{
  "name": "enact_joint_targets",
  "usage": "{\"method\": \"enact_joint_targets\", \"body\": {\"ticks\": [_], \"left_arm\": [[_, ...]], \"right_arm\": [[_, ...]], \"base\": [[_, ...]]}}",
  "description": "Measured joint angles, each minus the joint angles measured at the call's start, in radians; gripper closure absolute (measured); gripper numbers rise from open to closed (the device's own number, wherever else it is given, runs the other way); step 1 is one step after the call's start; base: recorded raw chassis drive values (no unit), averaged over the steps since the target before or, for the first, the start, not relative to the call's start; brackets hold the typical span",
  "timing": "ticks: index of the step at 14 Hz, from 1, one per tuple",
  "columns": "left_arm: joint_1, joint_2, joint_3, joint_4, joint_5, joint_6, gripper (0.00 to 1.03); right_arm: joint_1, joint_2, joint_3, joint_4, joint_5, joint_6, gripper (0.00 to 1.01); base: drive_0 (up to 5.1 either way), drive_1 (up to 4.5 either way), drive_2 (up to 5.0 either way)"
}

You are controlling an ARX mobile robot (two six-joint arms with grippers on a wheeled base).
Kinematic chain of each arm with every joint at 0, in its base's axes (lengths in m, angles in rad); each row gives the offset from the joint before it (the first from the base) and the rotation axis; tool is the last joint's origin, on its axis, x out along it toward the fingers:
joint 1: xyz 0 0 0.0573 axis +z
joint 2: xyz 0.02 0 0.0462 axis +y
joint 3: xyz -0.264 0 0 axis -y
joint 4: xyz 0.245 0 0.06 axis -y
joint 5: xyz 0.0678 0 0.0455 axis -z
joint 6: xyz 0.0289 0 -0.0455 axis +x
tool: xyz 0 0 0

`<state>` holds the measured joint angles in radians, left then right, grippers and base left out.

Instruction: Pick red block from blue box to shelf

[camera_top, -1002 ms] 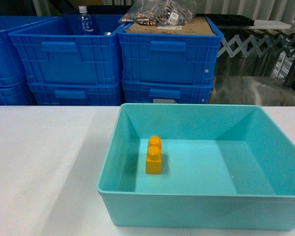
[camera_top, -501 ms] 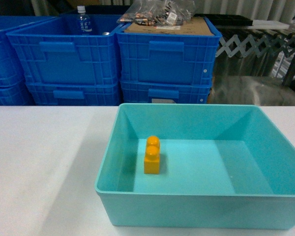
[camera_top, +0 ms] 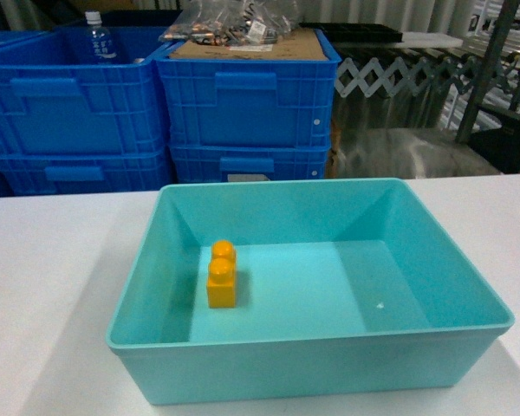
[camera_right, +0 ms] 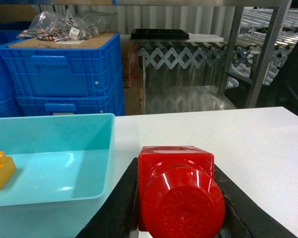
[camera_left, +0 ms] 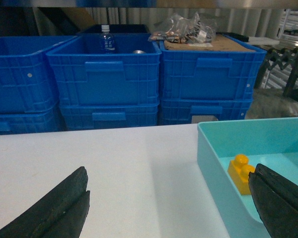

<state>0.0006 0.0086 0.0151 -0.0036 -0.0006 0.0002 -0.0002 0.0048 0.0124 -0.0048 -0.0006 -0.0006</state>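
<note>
Clamping the red block (camera_right: 176,186) between the right gripper (camera_right: 178,198) fingers, stud toward the wrist camera, outside and to the right of the blue box (camera_right: 49,163). Spread wide over the table (camera_left: 114,163) with nothing held: left gripper (camera_left: 169,203). Could slip out sideways on the carry to the shelf (camera_right: 258,54) ahead, given smooth plastic and a small grip

Yellow-orange two-stud plastic brick (camera_top: 222,276), upright. White tabletop (camera_top: 43,277) underneath everything. Behind, stacked dark blue ribbed plastic crates (camera_top: 243,113), side by side. Clear plastic water bottle (camera_top: 96,36) standing inside the left crate. Brown cardboard sheet (camera_top: 277,43) capping the right crate, with clear plastic bags of small parts (camera_top: 225,22) heaped on top. Grey accordion lattice barrier (camera_top: 416,74) farther right.
</note>
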Motion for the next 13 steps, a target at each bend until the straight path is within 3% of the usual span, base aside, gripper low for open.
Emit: {"method": "enact_joint_targets", "body": {"ticks": [13], "left_arm": [[0.000,0.000,0.000,0.000,0.000,0.000,0.05]], "right_arm": [[0.000,0.000,0.000,0.000,0.000,0.000,0.73]], "base": [[0.0,0.00,0.0]]}}
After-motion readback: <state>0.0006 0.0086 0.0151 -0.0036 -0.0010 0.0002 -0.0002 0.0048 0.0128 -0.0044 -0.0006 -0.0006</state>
